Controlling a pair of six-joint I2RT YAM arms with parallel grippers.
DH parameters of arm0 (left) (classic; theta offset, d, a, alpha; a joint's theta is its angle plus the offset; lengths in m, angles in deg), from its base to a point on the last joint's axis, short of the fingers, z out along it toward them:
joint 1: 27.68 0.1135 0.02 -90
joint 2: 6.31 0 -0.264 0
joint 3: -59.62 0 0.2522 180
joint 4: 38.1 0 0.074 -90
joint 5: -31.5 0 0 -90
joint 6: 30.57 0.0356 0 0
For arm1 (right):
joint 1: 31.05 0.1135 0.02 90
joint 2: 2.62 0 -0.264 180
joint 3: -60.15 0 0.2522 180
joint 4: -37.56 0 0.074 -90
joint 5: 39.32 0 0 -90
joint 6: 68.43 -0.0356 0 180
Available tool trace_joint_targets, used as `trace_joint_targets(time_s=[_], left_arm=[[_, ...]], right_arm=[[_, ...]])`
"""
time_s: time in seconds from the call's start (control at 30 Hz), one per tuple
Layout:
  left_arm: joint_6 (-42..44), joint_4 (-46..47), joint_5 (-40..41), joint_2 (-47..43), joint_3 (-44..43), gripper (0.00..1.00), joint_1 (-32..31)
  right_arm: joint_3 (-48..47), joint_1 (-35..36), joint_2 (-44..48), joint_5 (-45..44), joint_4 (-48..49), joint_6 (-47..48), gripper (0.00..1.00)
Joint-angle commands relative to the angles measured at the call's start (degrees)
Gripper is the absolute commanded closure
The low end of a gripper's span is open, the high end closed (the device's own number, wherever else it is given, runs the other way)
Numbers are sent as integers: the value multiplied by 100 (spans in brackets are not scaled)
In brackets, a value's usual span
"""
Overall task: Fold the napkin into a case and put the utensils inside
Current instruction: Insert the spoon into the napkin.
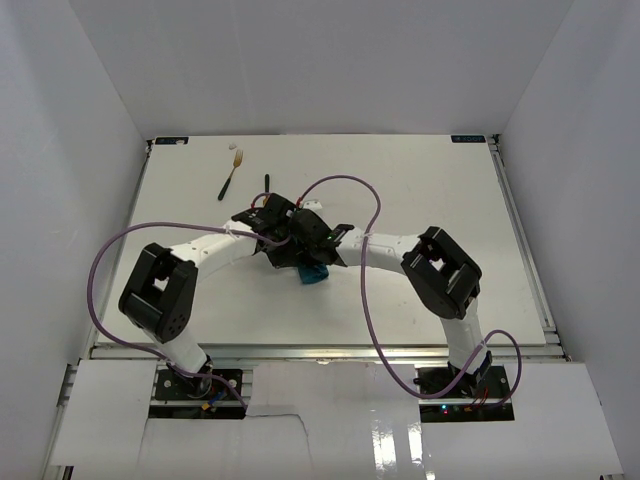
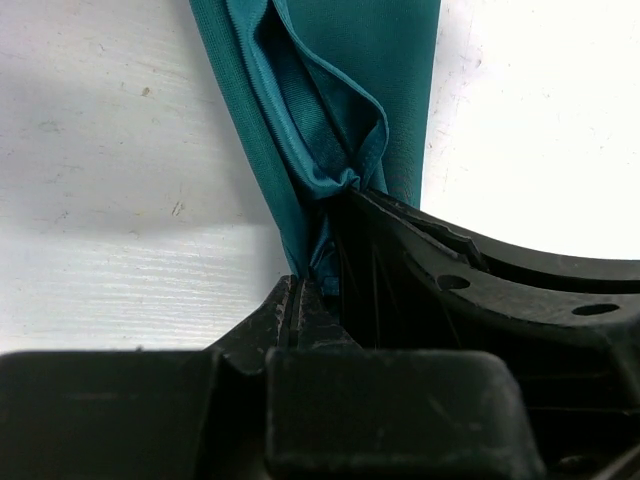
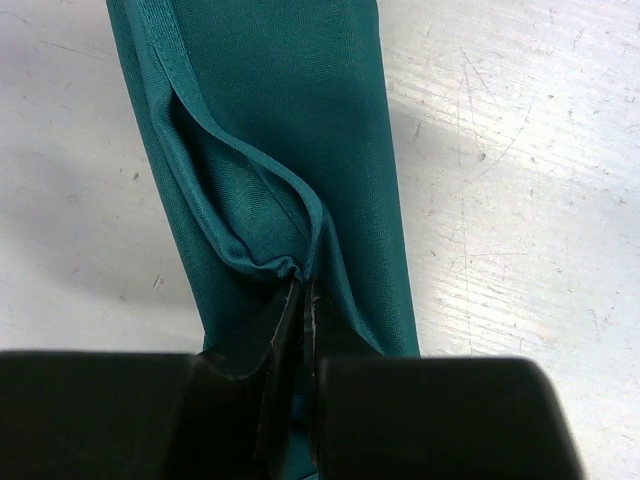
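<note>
1 fork [image 1: 232,172] and, just right of it, 1 knife [image 1: 267,184] lay far-left on the table [image 1: 420,180], long axes running roughly far to near, only the knife's dark handle showing; the left arm [image 1: 200,245] was nearer both; at mid-table the left gripper [image 2: 325,270] and right gripper [image 3: 303,290] sat tip to tip, each clamped on the 1 teal napkin [image 3: 280,120], its folded strip running straight away from the fingertips.

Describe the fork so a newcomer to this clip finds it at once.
Start at the far left corner of the white table. The fork lies there, slanted. Unlike the dark knife just right of it, it ends in a pale gold head.
</note>
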Motion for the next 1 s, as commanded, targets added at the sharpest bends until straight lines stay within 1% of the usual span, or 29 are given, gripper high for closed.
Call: trace_joint_targets(time_s=[0.0, 0.13, 0.17, 0.2, 0.4, 0.53, 0.63, 0.73, 0.83, 0.87, 0.97], left_arm=[[65, 261, -228, -179, 56, 100, -176], [-14, 156, -70, -30, 144, 100, -176], [-49, 112, 200, -4, 161, 100, -176], [-128, 68, 255, 58, 196, 100, -168], [-322, 94, 159, 155, 214, 100, -159], [-410, 155, 273, 58, 267, 100, -159], [-428, 182, 256, -3, 293, 100, -159], [-436, 173, 308, -21, 337, 100, -159], [-454, 173, 308, -12, 381, 100, -159], [-454, 173, 317, -21, 399, 100, -159], [-480, 182, 343, -82, 495, 100, -159]], right_arm=[[140, 128, -87, -46, 282, -137, 92], [484, 146, 273, 419, 511, -102, 92], [511, 146, 326, 446, 485, -102, 92], [546, 146, 379, 490, 476, -93, 92], [836, 155, 537, 1034, 467, -14, 92], [1064, 164, 765, 1105, 572, 118, 92], [1170, 181, 880, 1176, 564, 214, 89], [1249, 181, 1055, 1185, 511, 294, 87], [1354, 181, 1293, 1202, 546, 329, 79], [1381, 173, 1346, 1202, 537, 329, 72], [1442, 173, 1521, 1255, 537, 303, 63]])
